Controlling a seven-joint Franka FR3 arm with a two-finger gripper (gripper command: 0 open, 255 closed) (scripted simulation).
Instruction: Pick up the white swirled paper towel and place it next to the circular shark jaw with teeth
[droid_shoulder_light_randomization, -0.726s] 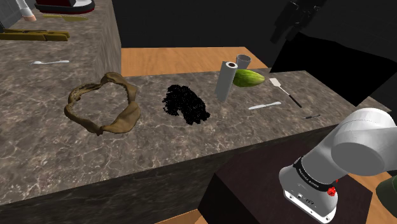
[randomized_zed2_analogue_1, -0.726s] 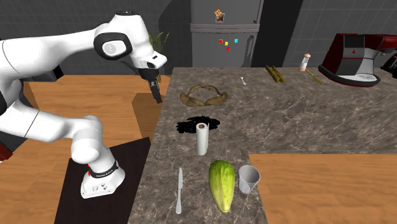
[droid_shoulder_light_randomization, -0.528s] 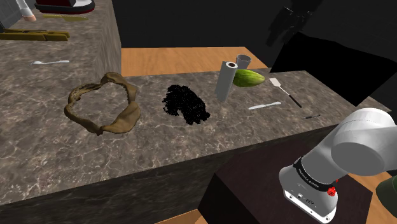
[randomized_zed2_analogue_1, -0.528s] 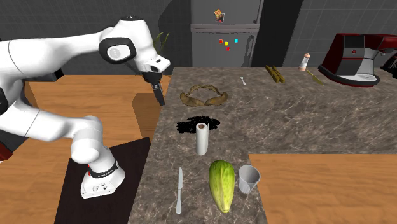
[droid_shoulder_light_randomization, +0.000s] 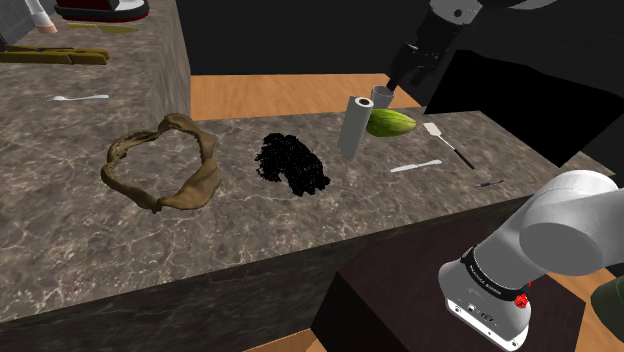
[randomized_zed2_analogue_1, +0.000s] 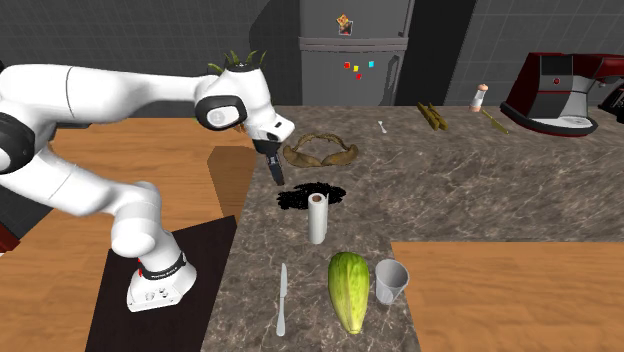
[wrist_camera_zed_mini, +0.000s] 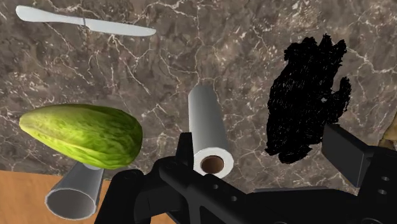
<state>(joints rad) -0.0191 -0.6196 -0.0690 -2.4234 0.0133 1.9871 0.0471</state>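
In the shoulder view, the pale grey paper towel roll (droid_shoulder_light_randomization: 354, 127) is standing upright on the marbled tabletop (droid_shoulder_light_randomization: 60, 230). The brown ring-shaped shark jaw (droid_shoulder_light_randomization: 196, 186) is lying well apart from it at about 9 o'clock, with a ragged black patch (droid_shoulder_light_randomization: 290, 163) between them. The end effector (droid_shoulder_light_randomization: 398, 80) is hanging above the roll at about 1 o'clock, over a grey cup (droid_shoulder_light_randomization: 382, 96) and a green fruit (droid_shoulder_light_randomization: 390, 123). In the second exterior view, the end effector (randomized_zed2_analogue_1: 275, 170) is hovering at 10 o'clock of the roll (randomized_zed2_analogue_1: 318, 218), clear of it, and the jaw (randomized_zed2_analogue_1: 320, 152) is sitting at 12 o'clock of the roll beyond the black patch (randomized_zed2_analogue_1: 310, 196). In the wrist view, the end effector (wrist_camera_zed_mini: 262, 146) is showing its fingers (wrist_camera_zed_mini: 343, 149) spread apart and gripping nothing. The roll (wrist_camera_zed_mini: 207, 127) is sitting just beside one finger, off centre. The approach seems to be the step in hand. The next move likely calls for centring over the roll, lowering, and closing on its sides.
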